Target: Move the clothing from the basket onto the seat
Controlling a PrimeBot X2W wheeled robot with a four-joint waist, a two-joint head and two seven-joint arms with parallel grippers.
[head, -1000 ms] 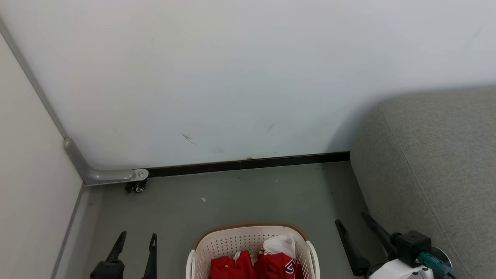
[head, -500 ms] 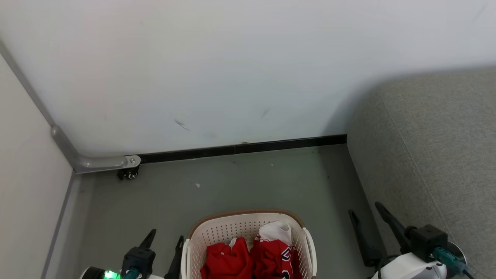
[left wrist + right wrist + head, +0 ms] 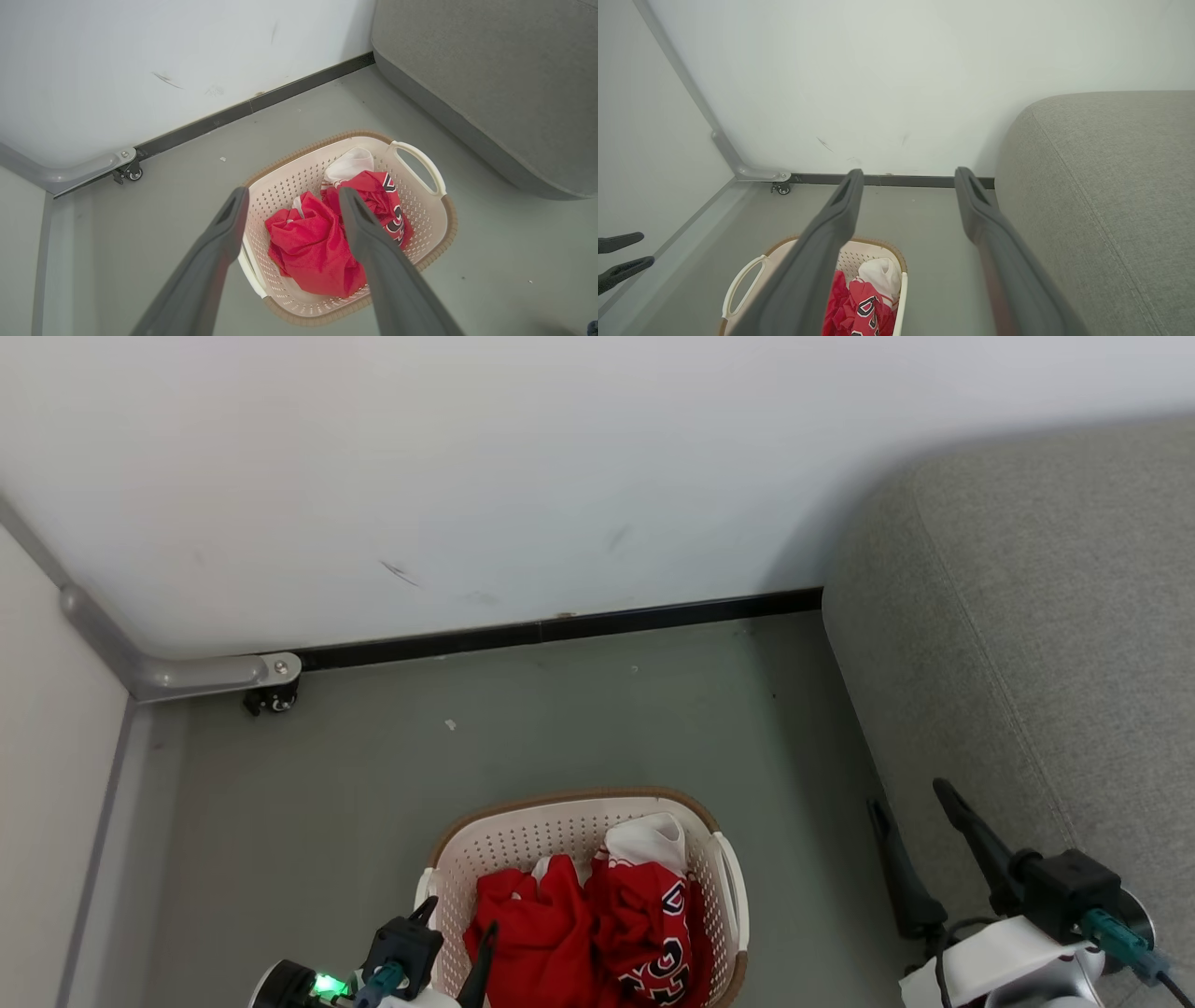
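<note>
In the head view, the basket (image 3: 579, 795) sat on the grey floor (image 3: 560, 709) with the clothing (image 3: 560, 933), red with a white piece, bundled inside. The sofa (image 3: 1027, 616) was near its right side, a white wall (image 3: 467, 476) rose behind, and a small caster (image 3: 271, 698) stood in the far left corner. The left gripper (image 3: 459, 917) hung at the basket's near left rim and the right gripper (image 3: 907, 796) beside the sofa's edge, both with fingers released and empty. In the left wrist view, the left gripper (image 3: 293, 191) pointed down at the clothing (image 3: 313, 242), apart from it. In the right wrist view, the right gripper (image 3: 909, 171) pointed toward the wall, fingers spread, between basket (image 3: 742, 275) and sofa (image 3: 1101, 186).
</note>
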